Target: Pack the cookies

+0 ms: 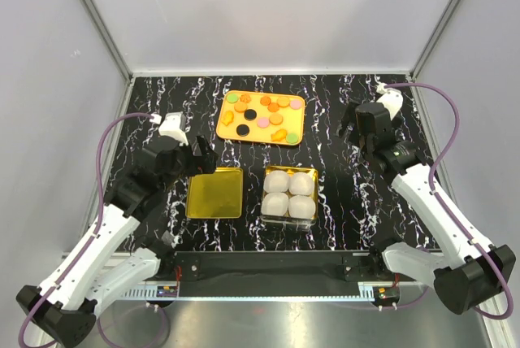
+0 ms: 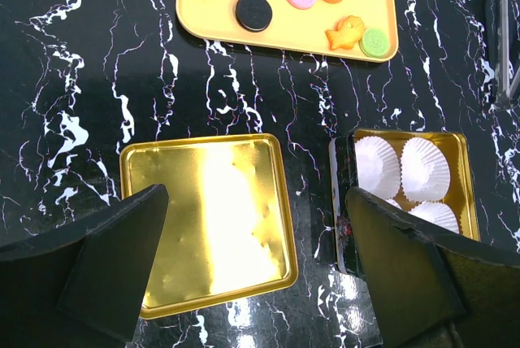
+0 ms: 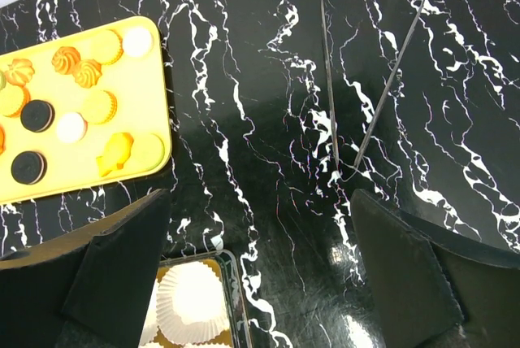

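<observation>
Cookies [image 1: 262, 116] all on yellow tray [image 1: 253, 132], just beyond gold box [image 1: 290, 167] of paper cups [image 1: 289, 193]. Gold lid [image 1: 215, 193] left of box. Left tool [image 1: 205, 157] released, empty, left-beyond box. Right tool [image 1: 354, 135] released, empty, right-beyond box.

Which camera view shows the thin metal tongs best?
The right wrist view: the tongs show nearly whole, both legs distinct. The left wrist view catches only a part at its right edge; the top view does not show them clearly.
</observation>
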Motion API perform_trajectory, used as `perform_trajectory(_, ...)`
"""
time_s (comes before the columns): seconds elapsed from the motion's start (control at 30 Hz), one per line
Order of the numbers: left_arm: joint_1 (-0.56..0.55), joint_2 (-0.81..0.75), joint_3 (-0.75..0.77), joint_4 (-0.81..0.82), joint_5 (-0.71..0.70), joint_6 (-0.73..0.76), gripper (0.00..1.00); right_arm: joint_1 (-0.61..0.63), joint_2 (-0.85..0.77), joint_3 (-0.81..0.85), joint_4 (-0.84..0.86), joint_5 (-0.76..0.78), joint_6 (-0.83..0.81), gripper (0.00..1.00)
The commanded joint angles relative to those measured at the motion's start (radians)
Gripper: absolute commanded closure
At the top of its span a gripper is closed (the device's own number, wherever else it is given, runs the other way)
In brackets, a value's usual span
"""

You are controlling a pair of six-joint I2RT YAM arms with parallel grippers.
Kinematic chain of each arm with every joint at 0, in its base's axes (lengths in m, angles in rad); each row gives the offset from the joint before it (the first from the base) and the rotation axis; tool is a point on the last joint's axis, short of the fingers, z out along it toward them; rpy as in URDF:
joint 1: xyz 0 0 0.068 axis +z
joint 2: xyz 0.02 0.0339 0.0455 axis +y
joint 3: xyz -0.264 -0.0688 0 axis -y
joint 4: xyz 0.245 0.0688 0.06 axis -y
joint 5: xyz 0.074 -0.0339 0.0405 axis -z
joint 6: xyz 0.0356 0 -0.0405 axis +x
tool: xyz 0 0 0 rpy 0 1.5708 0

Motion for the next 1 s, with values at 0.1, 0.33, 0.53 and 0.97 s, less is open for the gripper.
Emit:
perform_trajectory(0.1,-0.001,0.01,0.007,0.051,0.029,0.021,0.01,0.005,0.01,0.074,-0.041,-0.023,-0.003,0.0)
perform_trajectory(0.33,0.006,0.016,0.005,0.065,0.072,0.027,0.01,-0.209,0.263,0.247,-0.093,-0.256,-0.08,0.0)
perform_trajectory(0.53,0.014,0.019,0.002,0.071,0.105,0.03,0.01,-0.39,0.462,0.359,-0.111,-0.283,-0.108,0.0)
perform_trajectory(0.97,0.014,0.018,-0.003,0.062,0.101,0.03,0.01,-0.48,0.736,0.256,0.051,-0.364,-0.165,0.0)
